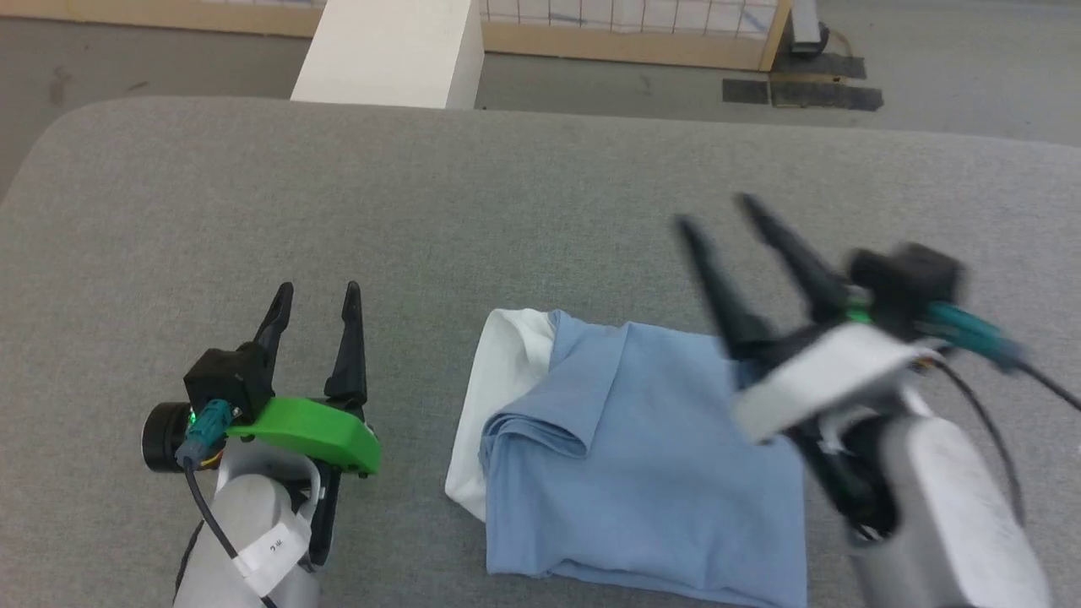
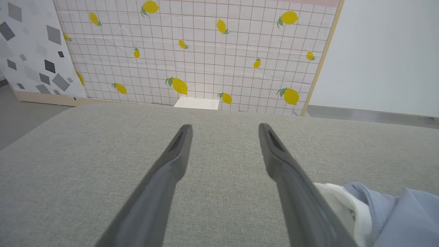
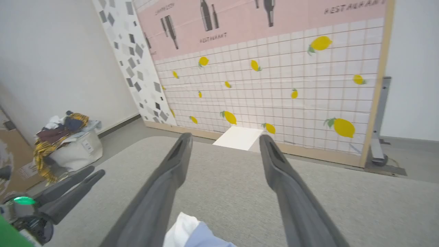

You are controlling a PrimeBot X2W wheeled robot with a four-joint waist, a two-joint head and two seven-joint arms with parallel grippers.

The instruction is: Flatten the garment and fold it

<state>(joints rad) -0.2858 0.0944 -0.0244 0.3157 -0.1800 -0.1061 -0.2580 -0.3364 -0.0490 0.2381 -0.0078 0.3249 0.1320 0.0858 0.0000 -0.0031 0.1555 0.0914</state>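
The left claw (image 1: 319,291) stands with its two fingers apart and nothing between them, over bare grey padded table (image 1: 422,194). The shirt (image 1: 642,447) lies just to that claw's right on the same surface, apart from it. It is folded into a rough, thick rectangle, light blue on top, with a white layer showing along the edge that faces the left claw. In the left wrist view, that white edge and a blue fold (image 2: 404,212) peek out beside the right-hand finger, low down near its root. The right claw (image 1: 716,213) is also spread wide and holds nothing. It is blurred in the head view, and its body sits over the shirt's right edge with its fingers pointing past the shirt's far side. It does not touch the cloth. In the right wrist view, a corner of the shirt shows below, between the roots of the fingers. Beyond both claws' tips stand a white block (image 1: 388,51) and a lemon-patterned panel (image 2: 205,51).
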